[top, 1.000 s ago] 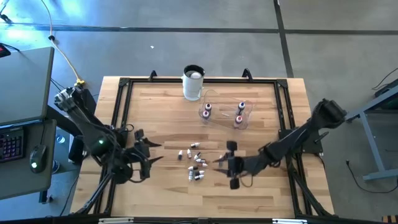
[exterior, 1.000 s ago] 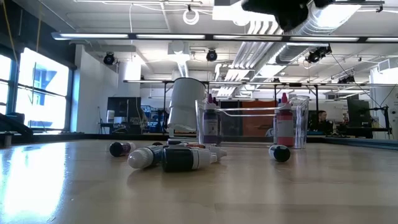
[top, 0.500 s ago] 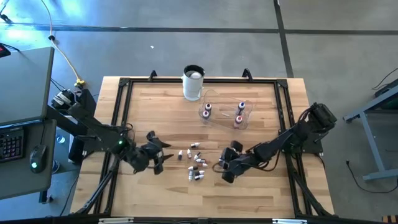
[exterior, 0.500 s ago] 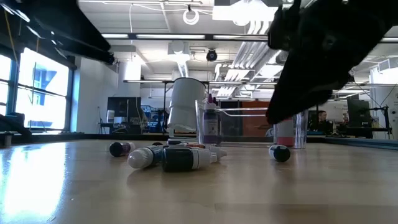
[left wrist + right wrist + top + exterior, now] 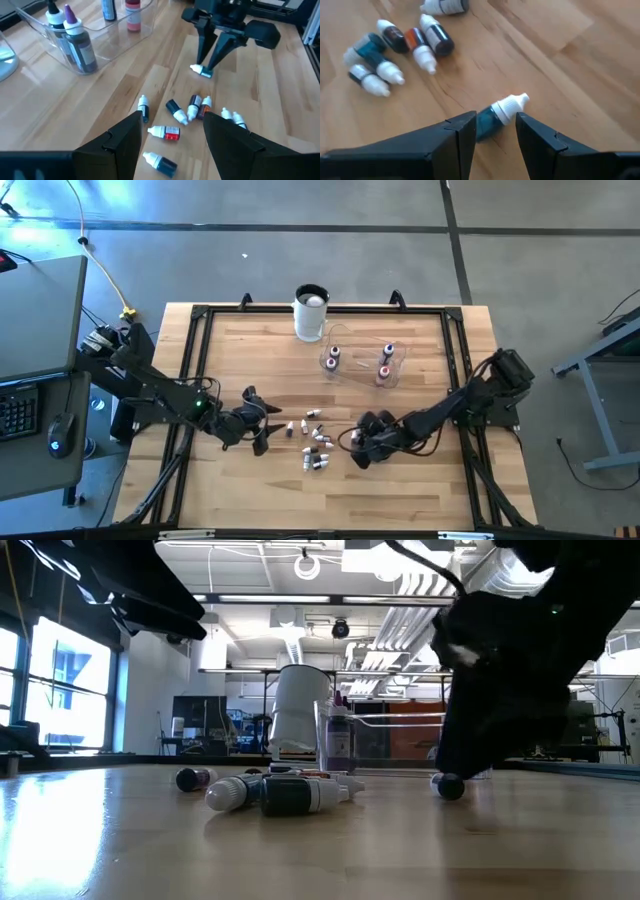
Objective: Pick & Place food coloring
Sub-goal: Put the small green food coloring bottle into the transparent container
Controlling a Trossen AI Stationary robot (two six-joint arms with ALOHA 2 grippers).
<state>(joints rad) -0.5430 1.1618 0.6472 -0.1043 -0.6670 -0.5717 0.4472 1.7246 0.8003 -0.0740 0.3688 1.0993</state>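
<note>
Several tiny white-capped food coloring bottles (image 5: pixel 315 445) lie on their sides on the wooden table, also seen in the left wrist view (image 5: pixel 190 107). A teal bottle (image 5: pixel 507 106) lies apart from them, to their right. My right gripper (image 5: pixel 352 448) is open and low over it, pointing down, one finger on each side (image 5: pixel 207 65). My left gripper (image 5: pixel 262 430) is open just left of the bottles, above the table (image 5: pixel 172 132). More bottles stand upright in the clear bowl (image 5: pixel 362 360). My right gripper (image 5: pixel 496 119) has a finger on each side of the teal bottle's body (image 5: pixel 485 125), coming from above. I cannot tell whether either finger touches it. The bottle lies on its side on the table, its white cap sticking out past the fingers.
A tall white cup (image 5: pixel 311 313) stands at the far edge, and the clear bowl (image 5: pixel 90 35) sits near it toward the right. A black frame (image 5: pixel 200 315) runs around the table. Bare wood shows along the near edge.
My right gripper has come down, ending over the teal bottle. My left gripper has moved toward the table's right, closer to the scattered bottles. No bottle has shifted.
</note>
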